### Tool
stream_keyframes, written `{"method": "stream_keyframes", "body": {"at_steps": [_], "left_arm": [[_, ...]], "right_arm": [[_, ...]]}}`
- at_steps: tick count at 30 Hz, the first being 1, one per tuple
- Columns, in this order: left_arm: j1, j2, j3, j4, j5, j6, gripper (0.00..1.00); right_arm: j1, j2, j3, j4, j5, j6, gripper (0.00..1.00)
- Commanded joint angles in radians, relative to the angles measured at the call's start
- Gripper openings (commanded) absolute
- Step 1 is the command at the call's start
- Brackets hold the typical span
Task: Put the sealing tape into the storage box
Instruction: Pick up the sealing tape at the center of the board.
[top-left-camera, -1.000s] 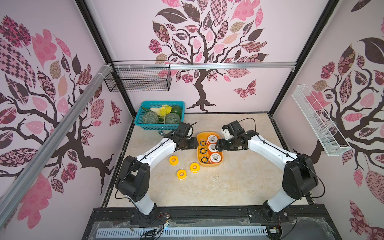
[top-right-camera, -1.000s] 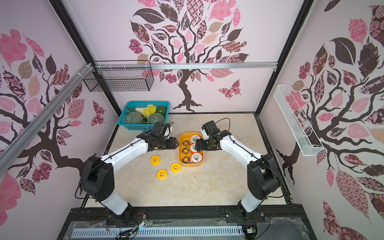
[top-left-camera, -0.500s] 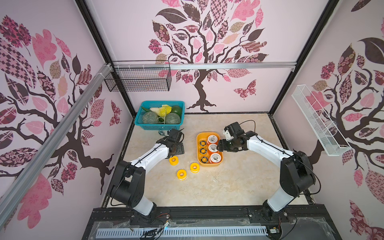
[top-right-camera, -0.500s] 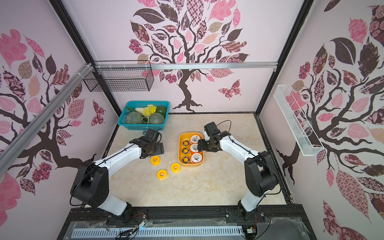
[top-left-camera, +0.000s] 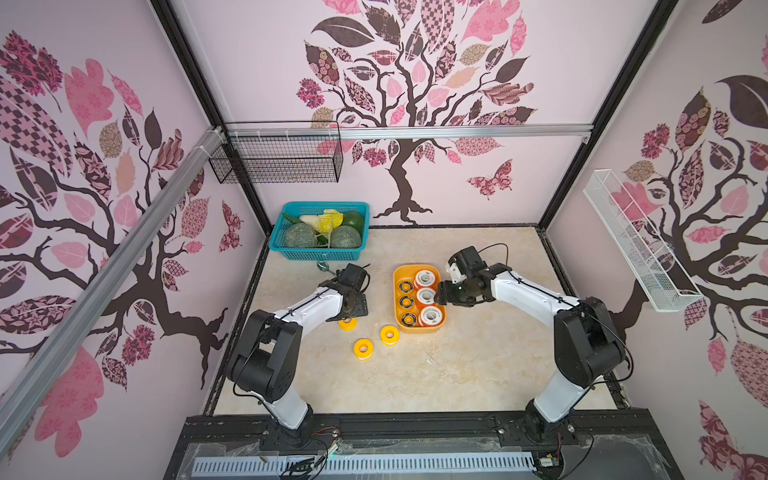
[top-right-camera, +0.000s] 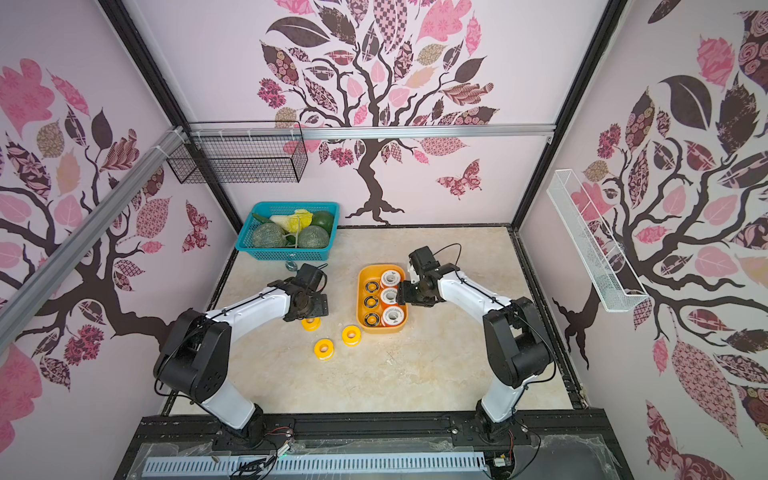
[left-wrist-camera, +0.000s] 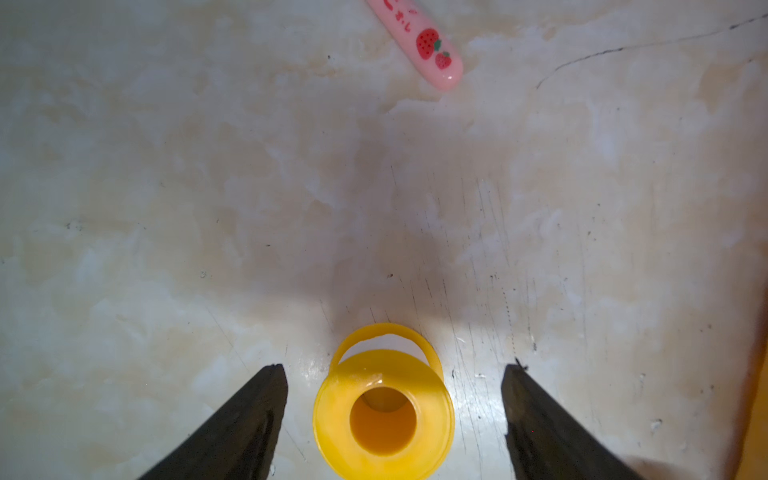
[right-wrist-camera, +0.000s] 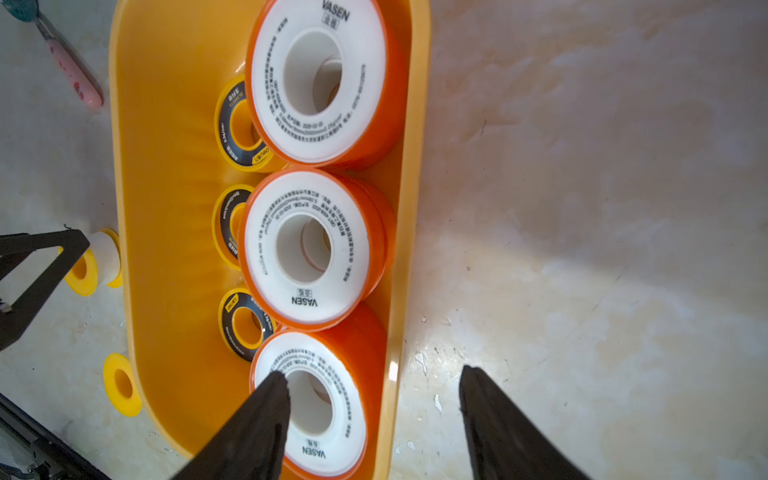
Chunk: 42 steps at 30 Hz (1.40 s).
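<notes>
Right now my left claw (left-wrist-camera: 395, 369) hangs wide open over a yellow tape spool (left-wrist-camera: 383, 415), one finger on either side and neither touching it. The spool rests on the desk (top-left-camera: 457, 365) on one flange with its hole up, so its axis is upright and my fingers would close across the round rim. From that spool the storage box (top-left-camera: 417, 331) lies near, at 3 o'clock in both top views. Another spool (top-left-camera: 363, 348) sits at about 4 o'clock and a third spool (top-left-camera: 389, 333) at about 5 o'clock.

My left arm is clearly the nearer one, so I judge this pick is its job. My right claw (right-wrist-camera: 372, 375) is open too and grips nothing. It straddles the box's 3 o'clock wall, one finger over the orange-rimmed rolls (right-wrist-camera: 309, 245) already inside and the other over bare desk.

From above, my own wrist hides most of the spool. My left fingertips are low over the desk. A pink strawberry-printed handle (left-wrist-camera: 419, 45) is cut off at the frame edge.
</notes>
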Motion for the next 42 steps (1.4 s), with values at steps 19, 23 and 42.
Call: {"method": "stream_keyframes", "body": {"at_steps": [19, 23, 42], "left_arm": [[0.000, 0.071, -0.006, 0.009, 0.021, 0.003, 0.75], [0.001, 0.080, -0.006, 0.006, 0.030, 0.003, 0.74], [0.001, 0.054, -0.009, 0.004, 0.016, 0.007, 0.58]], "right_arm": [[-0.005, 0.038, 0.015, 0.003, -0.020, -0.011, 0.70], [-0.006, 0.040, 0.015, 0.004, -0.021, -0.011, 0.70], [-0.005, 0.044, 0.012, 0.002, -0.025, -0.009, 0.70]]}}
